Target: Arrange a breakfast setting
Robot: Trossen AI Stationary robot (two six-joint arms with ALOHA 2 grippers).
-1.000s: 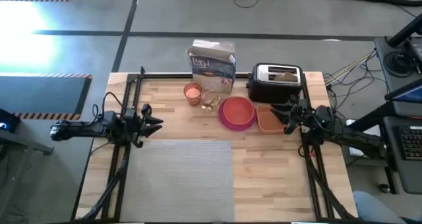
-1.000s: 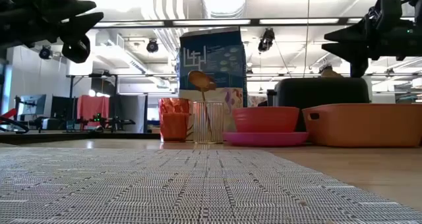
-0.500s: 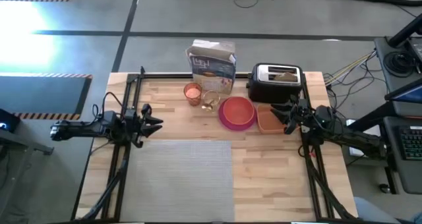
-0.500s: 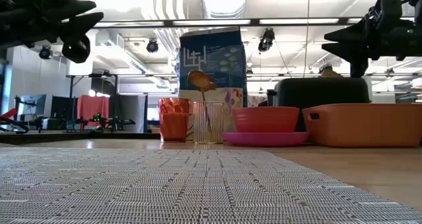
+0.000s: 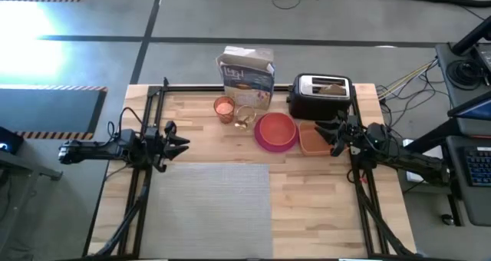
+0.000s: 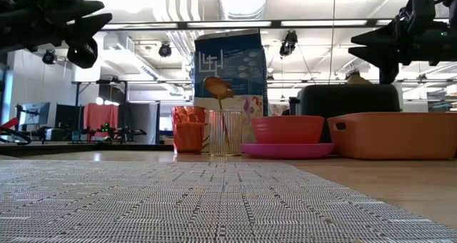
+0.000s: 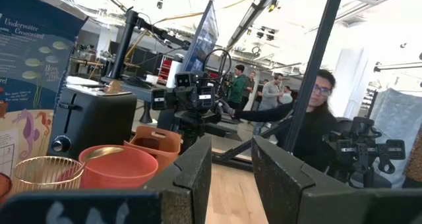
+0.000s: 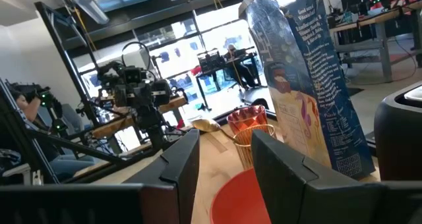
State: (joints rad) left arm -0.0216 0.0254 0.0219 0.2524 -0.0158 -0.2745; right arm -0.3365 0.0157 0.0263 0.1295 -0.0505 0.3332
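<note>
The grey placemat (image 5: 207, 207) lies flat at the table's near middle. The orange bowl (image 5: 276, 129) sits in the pink plate (image 5: 266, 144) at the far middle. Left of them stand the orange cup (image 5: 224, 109) and the clear glass (image 5: 244, 118), with the gold spoon (image 6: 218, 87) standing in the glass. Toast (image 5: 331, 87) sticks out of the toaster's slot. No apple shows. My left gripper (image 5: 184, 143) hovers open above the table's left side, by the placemat's far left corner. My right gripper (image 5: 328, 136) hovers open over the orange tray (image 5: 313, 140).
A cereal box (image 5: 247, 75) stands at the far edge behind the cup and glass. The black-and-silver toaster (image 5: 321, 97) stands at the far right, just behind the tray. Bare wood lies right of the placemat. People show in the room beyond the table in the left wrist view.
</note>
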